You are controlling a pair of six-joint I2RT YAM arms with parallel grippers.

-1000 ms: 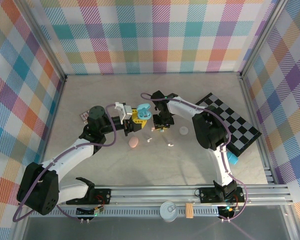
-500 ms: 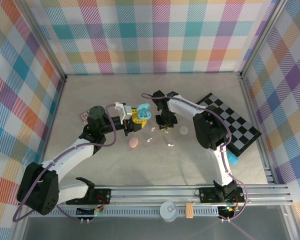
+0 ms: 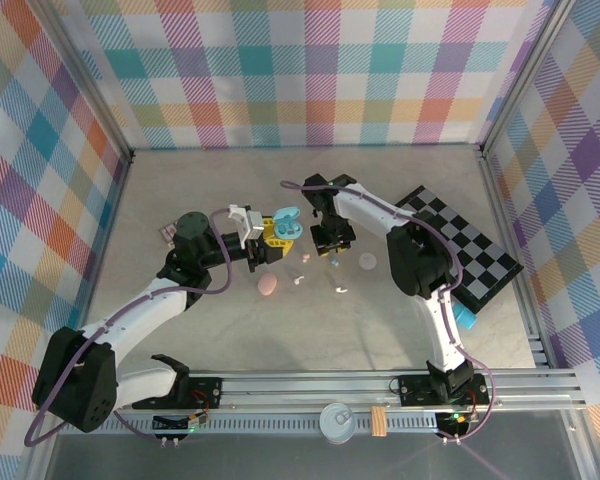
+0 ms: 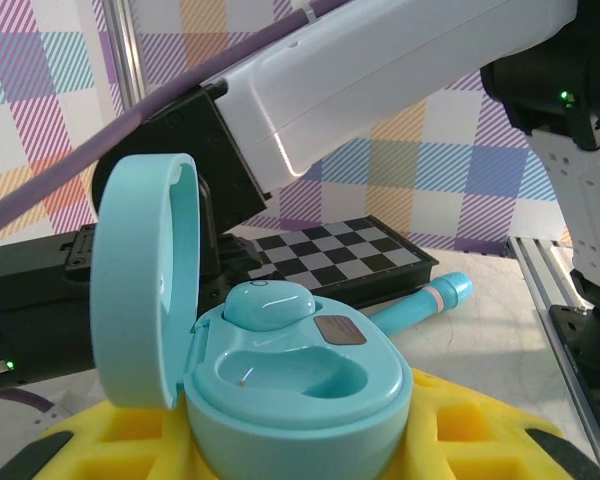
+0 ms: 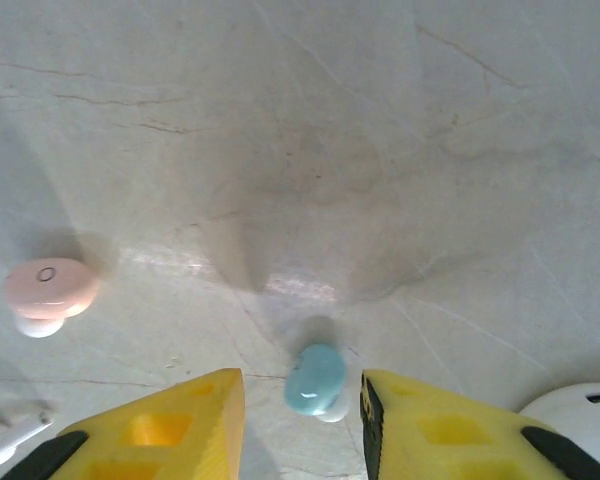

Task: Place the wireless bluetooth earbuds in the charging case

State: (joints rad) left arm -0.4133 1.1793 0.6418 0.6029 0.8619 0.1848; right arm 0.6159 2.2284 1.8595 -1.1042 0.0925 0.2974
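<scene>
Roughly halfway on the teal pair: the left gripper [image 3: 272,238] is clamped on the open charging case [image 4: 300,380], with the seated teal earbud [image 4: 268,303] in its far well and the near well empty. The loose teal earbud [image 5: 315,378] lies on the worktop [image 5: 380,120] at the case's 4 o'clock, between the parted fingers of the right gripper [image 5: 302,400], ungrasped. We also see a pink earbud [image 5: 48,290] loose at its 10 o'clock.
</scene>
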